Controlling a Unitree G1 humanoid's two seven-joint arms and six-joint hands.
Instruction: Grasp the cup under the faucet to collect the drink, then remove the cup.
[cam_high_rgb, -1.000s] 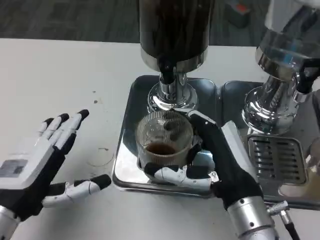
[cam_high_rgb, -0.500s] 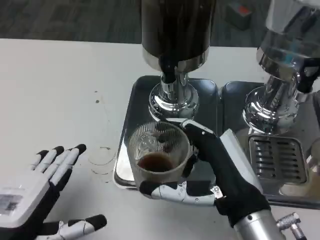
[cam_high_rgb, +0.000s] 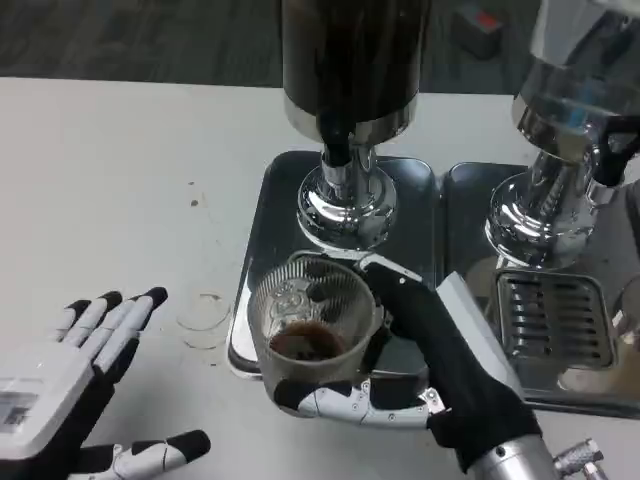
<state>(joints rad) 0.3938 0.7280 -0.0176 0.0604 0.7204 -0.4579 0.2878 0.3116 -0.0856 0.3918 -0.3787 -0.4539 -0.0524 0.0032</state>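
Spanning white table (cam_high_rgb: 120, 170), dark carpet (cam_high_rgb: 130, 40) beyond.

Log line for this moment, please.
phase: removing cup | right hand: holds cup, drink inside, at tray front edge, clear of faucet | left hand: open, waiting

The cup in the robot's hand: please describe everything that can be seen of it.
The cup is clear and ribbed, looking like glass or plastic, with a small amount of dark brown drink at its bottom. It stands roughly upright, held by the right hand, whose fingers wrap its lower wall from the front and right. It sits over the front left edge of the metal tray, in front of the faucet rather than under it.
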